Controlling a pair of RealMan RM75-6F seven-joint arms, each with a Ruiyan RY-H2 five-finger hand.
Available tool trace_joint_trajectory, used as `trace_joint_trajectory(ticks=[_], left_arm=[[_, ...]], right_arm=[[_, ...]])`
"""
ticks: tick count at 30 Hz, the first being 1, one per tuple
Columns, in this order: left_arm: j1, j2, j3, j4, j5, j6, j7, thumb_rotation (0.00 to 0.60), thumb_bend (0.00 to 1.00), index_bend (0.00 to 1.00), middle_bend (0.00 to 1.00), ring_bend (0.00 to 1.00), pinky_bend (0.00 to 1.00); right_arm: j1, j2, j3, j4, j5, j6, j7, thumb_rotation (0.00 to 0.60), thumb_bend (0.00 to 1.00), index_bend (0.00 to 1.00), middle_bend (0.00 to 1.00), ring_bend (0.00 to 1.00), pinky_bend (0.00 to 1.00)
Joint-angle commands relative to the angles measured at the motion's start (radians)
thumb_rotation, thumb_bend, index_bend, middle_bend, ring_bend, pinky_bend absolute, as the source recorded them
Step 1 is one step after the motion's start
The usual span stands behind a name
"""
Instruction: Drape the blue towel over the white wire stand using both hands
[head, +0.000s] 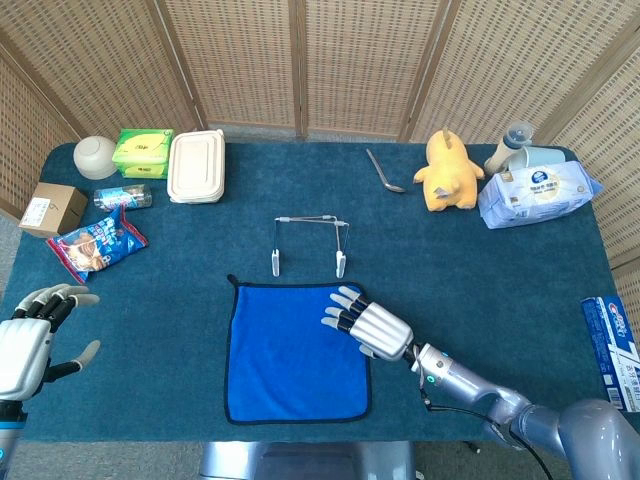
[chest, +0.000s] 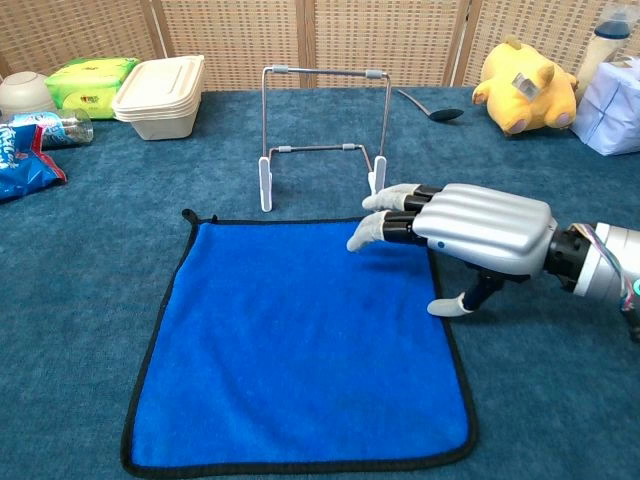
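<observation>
The blue towel (head: 295, 350) (chest: 300, 340) lies flat on the table near the front edge. Just behind it stands the white wire stand (head: 310, 243) (chest: 322, 135), upright and bare. My right hand (head: 368, 324) (chest: 470, 226) hovers palm down over the towel's far right corner, fingers stretched forward and thumb hanging beside the right edge; it holds nothing. My left hand (head: 35, 335) is at the table's front left, well away from the towel, fingers spread and empty. The chest view does not show it.
A lidded food container (head: 196, 166), green packet (head: 142, 152), bowl (head: 96, 156), bottle (head: 122, 197), snack bag (head: 95, 245) and cardboard box (head: 50, 208) sit at the back left. A spoon (head: 383, 172), yellow plush toy (head: 447, 170) and wipes pack (head: 538, 194) are at the back right.
</observation>
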Motion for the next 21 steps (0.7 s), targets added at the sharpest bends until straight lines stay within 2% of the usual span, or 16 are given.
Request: trace_joint_trajectory(ticks=[1, 21], left_arm=[[0.001, 0.0, 0.0, 0.005, -0.001, 0.002, -0.006, 0.6, 0.37, 0.31, 0.28, 0.22, 0.18], [-0.002, -0.009, 0.004, 0.016, 0.002, -0.004, -0.014, 0.6, 0.37, 0.31, 0.28, 0.22, 0.18]], right_arm=[[0.007, -0.004, 0.003, -0.002, 0.004, -0.004, -0.006, 0.6, 0.2, 0.17, 0.19, 0.04, 0.07], [0.01, 0.007, -0.015, -0.013, 0.026, -0.011, -0.02, 0.6, 0.19, 0.17, 0.19, 0.04, 0.06]])
